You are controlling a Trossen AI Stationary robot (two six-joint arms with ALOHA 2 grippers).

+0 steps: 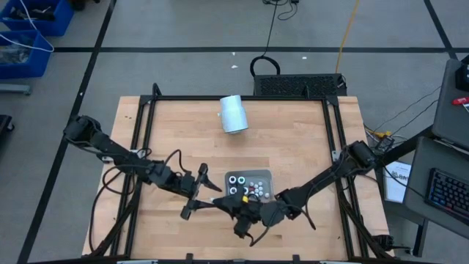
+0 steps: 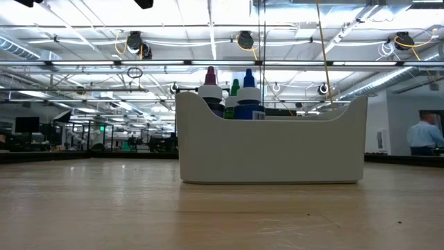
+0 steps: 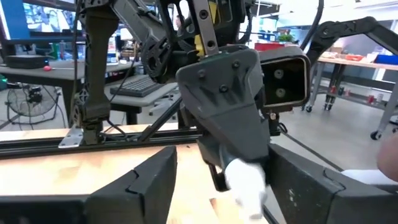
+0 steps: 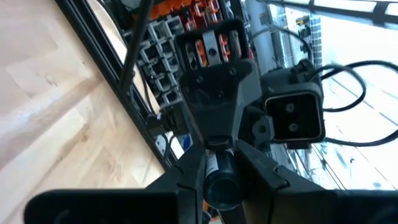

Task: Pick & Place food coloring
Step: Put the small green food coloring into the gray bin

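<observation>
My right gripper (image 4: 222, 180) is shut on one food coloring bottle (image 4: 221, 186), a small dark one whose white end (image 3: 245, 180) points at my left gripper. In the high view the two grippers meet nose to nose just left of the grey tray (image 1: 270, 176), by its front-left corner. My left gripper (image 1: 220, 198) is open. Its fingers (image 3: 143, 186) stand on either side of the white end, apart from it. More food coloring bottles (image 1: 236, 178) stand upright in the tray. Their red, green and blue tops (image 2: 248, 94) rise over its wall (image 2: 270, 149). My right gripper pinches the bottle's dark body (image 4: 219, 167) between its two fingers (image 4: 186, 180). The fingers lie level and come from the table's right side. The bottle runs along them, its round end (image 4: 222, 194) toward the wrist and its white end past the fingertips. It is lifted clear of the table.
A pale-blue cylinder (image 1: 234, 114) lies on the far middle of the wooden table (image 1: 168, 132). A black frame (image 1: 146, 110) runs along the table's edges. Bare wood lies to the left and right of the tray.
</observation>
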